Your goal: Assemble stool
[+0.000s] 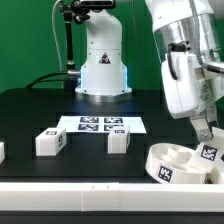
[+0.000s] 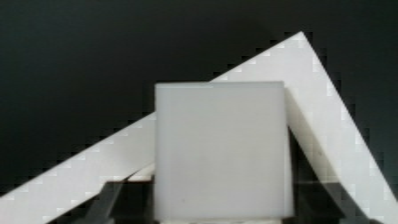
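Held leg: a white plastic rectangular block, the held leg (image 2: 219,140), fills the middle of the wrist view. It has a plain face toward the camera.
Gripper: the two-finger gripper (image 2: 219,198) is closed narrowly on the held leg, with one dark finger (image 2: 128,195) at each side of it. In the exterior view the gripper (image 1: 205,133) hangs at the exterior view's right, just above the seat.
Seat: the low round ring-shaped white plastic seat (image 1: 180,165) lies on the table at the front of the exterior view's right, with black-and-white tags on its wall. A tagged white piece (image 1: 210,153) leans at its right side, just below the fingers. This is the held leg.
Loose legs: two tagged white block legs lie on the table, well apart from the seat. One loose leg (image 1: 50,141) is toward the exterior view's left and the other loose leg (image 1: 118,141) is near the middle.
Marker board: the thin flat white marker board (image 1: 100,124) lies just behind the two loose legs.
Table: the black tabletop (image 1: 30,110) has a long white rail (image 1: 80,192) along its front edge.
Backdrop of wrist view: a white wedge-shaped surface (image 2: 306,90) shows against black. What it is cannot be told.
Arm: the white robot arm (image 1: 185,60) comes down from the upper right, and the white robot base (image 1: 100,65) stands at the back.
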